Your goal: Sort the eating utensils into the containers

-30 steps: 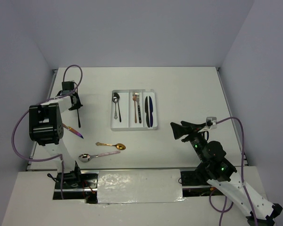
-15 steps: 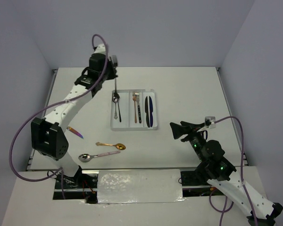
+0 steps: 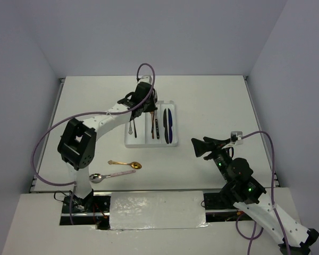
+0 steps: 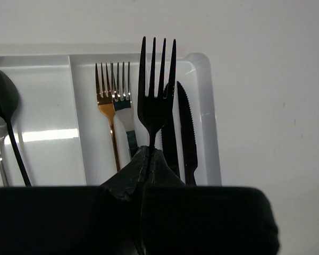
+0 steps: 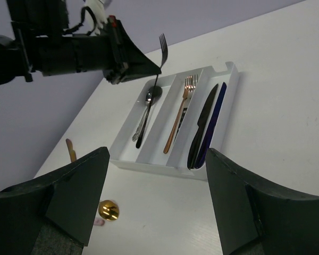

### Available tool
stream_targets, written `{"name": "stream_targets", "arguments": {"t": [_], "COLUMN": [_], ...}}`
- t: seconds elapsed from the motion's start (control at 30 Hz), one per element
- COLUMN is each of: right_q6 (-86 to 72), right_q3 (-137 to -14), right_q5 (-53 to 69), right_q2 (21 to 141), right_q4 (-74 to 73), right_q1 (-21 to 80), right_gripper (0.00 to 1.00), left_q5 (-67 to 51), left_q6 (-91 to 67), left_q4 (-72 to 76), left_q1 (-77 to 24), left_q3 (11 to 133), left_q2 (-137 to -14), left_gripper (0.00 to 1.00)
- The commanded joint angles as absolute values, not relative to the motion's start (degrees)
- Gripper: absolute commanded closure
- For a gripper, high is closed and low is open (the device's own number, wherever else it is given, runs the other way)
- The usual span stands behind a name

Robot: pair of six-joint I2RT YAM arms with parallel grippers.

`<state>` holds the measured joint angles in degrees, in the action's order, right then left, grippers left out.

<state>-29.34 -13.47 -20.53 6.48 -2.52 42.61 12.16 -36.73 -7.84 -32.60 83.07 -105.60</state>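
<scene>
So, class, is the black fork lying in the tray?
No, the left end effector holds the black fork above the white tray.

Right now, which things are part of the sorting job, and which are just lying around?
For the job: white tray; black fork in the left gripper; gold spoon; silver spoon; forks, knives and spoons already in the tray.
Just lying about: purple cable; shiny sheet by the arm bases.

A slim black fork (image 4: 156,101) hangs over the white three-compartment plastic tray (image 3: 149,144); a gold spoon (image 3: 125,163) and silver spoon (image 3: 112,175) lie outside, near-left.
</scene>
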Motion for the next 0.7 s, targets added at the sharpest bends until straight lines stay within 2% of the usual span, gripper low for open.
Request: {"name": "stream_targets", "arguments": {"t": [0.0, 0.2, 0.67], "right_q6": [-29.2, -29.2, -28.8], "right_q3": [-13.6, -13.4, -13.6], "right_q5": [-21.4, -21.5, -22.1], "right_q2": [6.9, 6.9, 9.1], "right_q4": [-0.3, -0.2, 1.8], "right_q1": [42.8, 42.7, 42.7], "right_gripper": [0.19, 0.19, 0.19], "left_q5": [14.1, 16.3, 19.8], "left_q6": [-38.8, -39.3, -38.6], "left_q4": [-2.6, 3.0, 0.4], "left_q1": [-33.7, -34.6, -34.6], "left_q3": [84.1, 80.2, 81.4], "left_q2": [-107.8, -109.2, -113.9], "left_gripper": [1.00, 1.00, 1.00]}}
